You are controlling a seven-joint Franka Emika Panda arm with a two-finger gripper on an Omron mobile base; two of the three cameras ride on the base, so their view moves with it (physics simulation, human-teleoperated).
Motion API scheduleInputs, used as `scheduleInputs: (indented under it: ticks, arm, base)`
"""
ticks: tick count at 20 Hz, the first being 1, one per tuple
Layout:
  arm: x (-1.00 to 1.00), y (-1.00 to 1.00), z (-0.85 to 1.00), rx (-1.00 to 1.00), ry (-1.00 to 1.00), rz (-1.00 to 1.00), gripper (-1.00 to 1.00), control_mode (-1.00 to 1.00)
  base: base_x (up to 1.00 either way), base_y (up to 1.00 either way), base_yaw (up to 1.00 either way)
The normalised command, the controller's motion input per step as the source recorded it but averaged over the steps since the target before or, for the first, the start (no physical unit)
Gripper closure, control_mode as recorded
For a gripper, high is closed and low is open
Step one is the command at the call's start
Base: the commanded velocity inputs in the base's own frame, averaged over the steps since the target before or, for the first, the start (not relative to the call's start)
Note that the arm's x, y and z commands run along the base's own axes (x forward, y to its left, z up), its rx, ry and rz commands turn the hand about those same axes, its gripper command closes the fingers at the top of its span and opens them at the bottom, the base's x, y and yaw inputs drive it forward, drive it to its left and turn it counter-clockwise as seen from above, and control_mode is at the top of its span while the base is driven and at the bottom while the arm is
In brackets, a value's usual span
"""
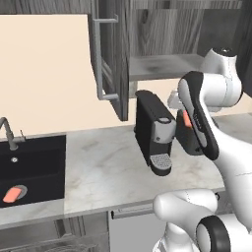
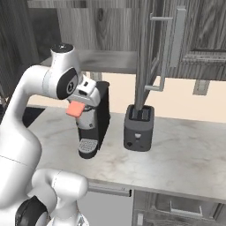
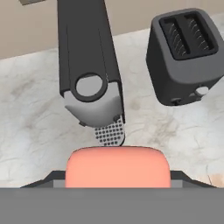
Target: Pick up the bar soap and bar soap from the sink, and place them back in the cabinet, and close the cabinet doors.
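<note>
Sink (image 1: 34, 147) holds one bar soap (image 1: 14, 194); hand (image 2: 76, 109) seemingly grips another.

Even, soft, shadowless rendered light

Two bar soaps (image 1: 14, 194) (image 2: 76, 108), one toaster (image 2: 139, 128), one coffee machine (image 1: 153, 131)

The held bar soap (image 3: 117, 166) hides the pincer (image 3: 117, 177) fingertips and is cut below in the hand view, the arm covers most of it in the left base view, and the sink (image 1: 44, 157) runs off that view's left edge.
</note>
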Motion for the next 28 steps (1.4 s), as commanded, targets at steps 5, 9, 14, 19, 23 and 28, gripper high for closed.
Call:
scheduleInputs:
  ticks: [5, 9, 14, 19, 23, 28]
  arm:
    - [0.14, 0.0, 0.51, 0.0, -0.15, 0.0, 1.0, -1.0]
    - [0.14, 0.0, 0.43, 0.0, -0.12, 0.0, 1.0, -1.0]
    - [0.12, 0.0, 0.36, -0.01, -0.09, 0.0, 1.0, -1.0]
    - [0.06, 0.0, 0.25, -0.04, -0.13, 0.0, 1.0, -1.0]
    - [0.15, 0.0, 0.19, -0.05, -0.11, 0.0, 1.0, -1.0]
    - [0.08, -0.02, 0.16, -0.02, -0.09, 0.0, 1.0, -1.0]
  base:
    - [0.0, 0.0, 0.0]
    - [0.0, 0.0, 0.0]
    - [0.0, 0.0, 0.0]
    - [0.0, 0.0, 0.0]
    - [0.0, 0.0, 0.0]
    - [0.0, 0.0, 0.0]
